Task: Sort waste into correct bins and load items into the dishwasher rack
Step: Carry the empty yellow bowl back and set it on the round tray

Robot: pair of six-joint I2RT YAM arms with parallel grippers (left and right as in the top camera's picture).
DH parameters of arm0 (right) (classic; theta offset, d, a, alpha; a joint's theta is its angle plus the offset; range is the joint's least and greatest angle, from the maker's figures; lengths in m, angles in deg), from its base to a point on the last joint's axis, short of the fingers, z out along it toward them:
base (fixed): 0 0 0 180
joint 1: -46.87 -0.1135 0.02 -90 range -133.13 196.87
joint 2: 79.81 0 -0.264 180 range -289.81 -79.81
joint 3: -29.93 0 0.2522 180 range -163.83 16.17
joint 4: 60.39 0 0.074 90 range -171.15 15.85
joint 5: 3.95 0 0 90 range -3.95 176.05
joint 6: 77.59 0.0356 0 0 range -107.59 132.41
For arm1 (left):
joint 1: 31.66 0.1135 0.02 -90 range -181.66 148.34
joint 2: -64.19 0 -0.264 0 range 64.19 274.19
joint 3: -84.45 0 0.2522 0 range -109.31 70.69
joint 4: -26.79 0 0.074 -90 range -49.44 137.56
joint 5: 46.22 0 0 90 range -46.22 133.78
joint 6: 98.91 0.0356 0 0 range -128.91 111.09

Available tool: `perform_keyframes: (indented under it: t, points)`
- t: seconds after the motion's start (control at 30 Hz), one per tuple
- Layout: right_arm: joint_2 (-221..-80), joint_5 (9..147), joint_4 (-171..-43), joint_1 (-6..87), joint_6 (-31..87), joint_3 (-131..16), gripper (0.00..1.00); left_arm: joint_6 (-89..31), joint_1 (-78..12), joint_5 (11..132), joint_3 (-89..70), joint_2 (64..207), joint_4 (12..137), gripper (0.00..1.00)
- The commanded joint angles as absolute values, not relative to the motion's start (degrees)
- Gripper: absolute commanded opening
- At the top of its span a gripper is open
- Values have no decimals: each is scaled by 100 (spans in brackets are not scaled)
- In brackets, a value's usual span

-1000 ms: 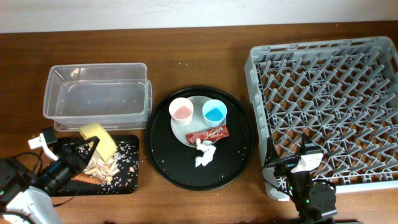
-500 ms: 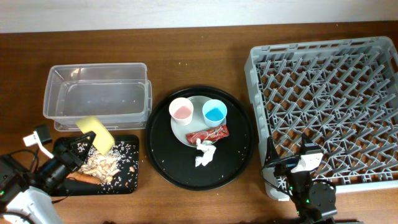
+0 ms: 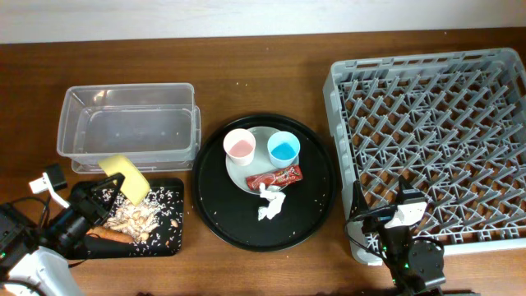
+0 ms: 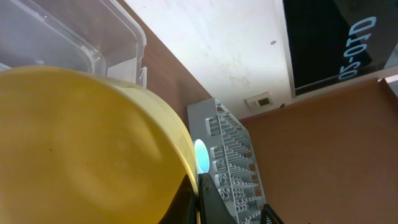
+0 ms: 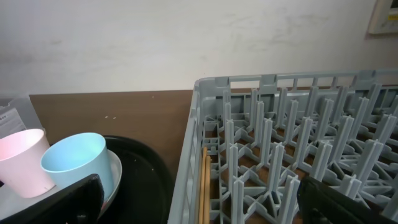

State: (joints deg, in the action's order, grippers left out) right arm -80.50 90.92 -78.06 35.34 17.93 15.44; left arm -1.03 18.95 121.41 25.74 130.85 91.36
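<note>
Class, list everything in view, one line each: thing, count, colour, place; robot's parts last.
table: one, brown, under everything
dishwasher rack: one, grey, right
round tray: one, black, centre
plate: one, pale, on round tray
pink cup: one, pink, on plate
blue cup: one, blue, on plate
wrapper: one, red, plate's near edge
tissue: one, white, on round tray
tub: one, clear, back left
shallow tray: one, black, front left
food grains: pile, pale, in shallow tray
carrot: one, orange, in shallow tray
yellow bowl: one, yellow, tilted above shallow tray
left fingers: pair, black, shut on yellow bowl
right fingers: pair, black, open, by rack's front corner
</note>
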Motion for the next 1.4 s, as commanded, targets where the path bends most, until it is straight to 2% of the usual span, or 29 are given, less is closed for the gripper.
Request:
perform_keyframes:
  t: [0.0,0.1,0.27,0.37,0.47,0.67,0.83,1.0,1.33,1.37]
  points:
    - [-8022,9081,-7836,3569,1754,1585,98,-9,1908,12278,2543,13087,9305,0]
    - [-8022,9079,-7836,3569,1754,1585,98,-31,1687,11946,2543,13052,9582,0]
    - [-8022,9081,-7836,3569,1754,1585,98,-802,385,10864,2469,12741,9366,0]
    - [-8022,9081,-7836,3569,1754,1585,98,-1615,-664,10036,2272,12470,8889,0]
    - [-8022,9079,-7836,3569,1754,1585,98,-2378,-2070,8630,2106,12221,8487,0]
    - [-8022,9079,-7836,3569,1754,1585,98,-2953,-4806,6108,2106,12300,8338,0]
    - [-8022,9081,-7836,3569,1754,1585,98,-3336,-6269,5166,2108,12805,8227,0]
    - [-8022,9081,-7836,3569,1754,1585,98,-3419,-6865,5079,2108,13854,8094,0]
    - [-8022,9081,-7836,3569,1754,1585,98,-3419,-6878,4974,2108,14414,8065,1]
    - [-8022,9079,-7836,3569,1754,1585,98,-3419,-6878,4974,2108,14414,8085,6]
